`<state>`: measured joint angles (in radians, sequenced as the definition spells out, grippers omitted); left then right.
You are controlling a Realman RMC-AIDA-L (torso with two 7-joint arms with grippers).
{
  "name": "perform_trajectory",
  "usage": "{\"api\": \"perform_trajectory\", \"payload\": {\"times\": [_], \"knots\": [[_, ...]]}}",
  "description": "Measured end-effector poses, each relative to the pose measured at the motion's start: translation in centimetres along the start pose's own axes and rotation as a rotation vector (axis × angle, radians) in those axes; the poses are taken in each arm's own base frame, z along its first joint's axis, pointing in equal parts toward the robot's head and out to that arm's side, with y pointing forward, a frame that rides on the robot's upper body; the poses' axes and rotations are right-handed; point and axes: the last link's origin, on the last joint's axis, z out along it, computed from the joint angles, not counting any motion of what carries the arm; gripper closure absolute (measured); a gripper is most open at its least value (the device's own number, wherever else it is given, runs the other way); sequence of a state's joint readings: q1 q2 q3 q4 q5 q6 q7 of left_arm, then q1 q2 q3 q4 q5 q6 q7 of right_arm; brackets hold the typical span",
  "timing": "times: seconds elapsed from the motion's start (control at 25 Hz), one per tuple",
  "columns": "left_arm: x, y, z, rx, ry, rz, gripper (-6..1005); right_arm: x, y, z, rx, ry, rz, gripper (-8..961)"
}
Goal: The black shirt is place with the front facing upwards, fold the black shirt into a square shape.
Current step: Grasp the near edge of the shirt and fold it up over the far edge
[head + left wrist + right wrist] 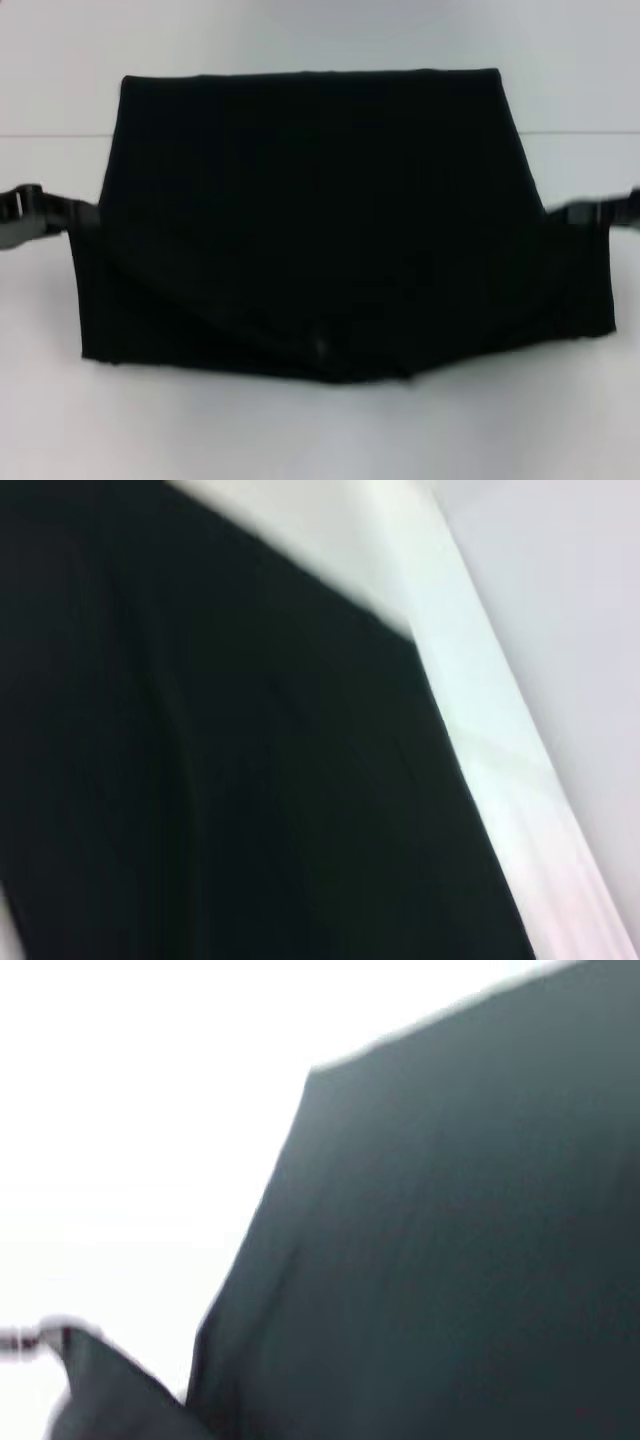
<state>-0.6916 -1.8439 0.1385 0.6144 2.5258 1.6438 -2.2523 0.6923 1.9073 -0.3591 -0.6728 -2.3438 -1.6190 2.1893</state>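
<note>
The black shirt [310,220] is spread over the middle of the white table [320,430], partly held up off it by both my grippers, its plain black cloth up and no print showing. Its near part is wider than its far part and shows slanting fold lines running to the near edge. My left gripper [80,216] holds the shirt's left edge, about halfway down it. My right gripper [560,212] holds the right edge at the same height. In the left wrist view the black shirt [250,780] fills most of the picture. The right wrist view also shows the black shirt [450,1260] close up.
Bare white table [60,420] surrounds the shirt on all sides. A thin seam line [50,135] crosses the table behind the shirt. In the left wrist view the table's edge [500,780] runs beside the cloth.
</note>
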Motion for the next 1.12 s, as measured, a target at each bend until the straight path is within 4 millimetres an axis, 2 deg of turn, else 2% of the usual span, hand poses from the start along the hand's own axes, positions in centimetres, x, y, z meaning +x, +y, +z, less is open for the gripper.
{"api": "perform_trajectory", "payload": {"times": [0.12, 0.4, 0.64, 0.88, 1.12], "knots": [[0.4, -1.1, 0.8, 0.025, 0.136, -0.042, 962, -0.4, -0.8, 0.5, -0.007, -0.153, 0.064, 885], [0.0, -2.4, 3.0, 0.061, 0.313, -0.068, 961, 0.1, -2.3, 3.5, 0.074, -0.298, 0.106, 877], [0.5, -2.5, 3.9, 0.085, 0.352, -0.040, 961, -0.2, -2.5, 4.9, 0.114, -0.303, 0.085, 870], [1.7, -2.3, 3.9, 0.091, 0.413, -0.025, 961, -1.0, -2.3, 5.1, 0.122, -0.313, 0.051, 863], [1.4, -2.5, 5.2, 0.119, 0.410, -0.011, 958, -1.3, -2.2, 6.0, 0.152, -0.314, 0.014, 856]]}}
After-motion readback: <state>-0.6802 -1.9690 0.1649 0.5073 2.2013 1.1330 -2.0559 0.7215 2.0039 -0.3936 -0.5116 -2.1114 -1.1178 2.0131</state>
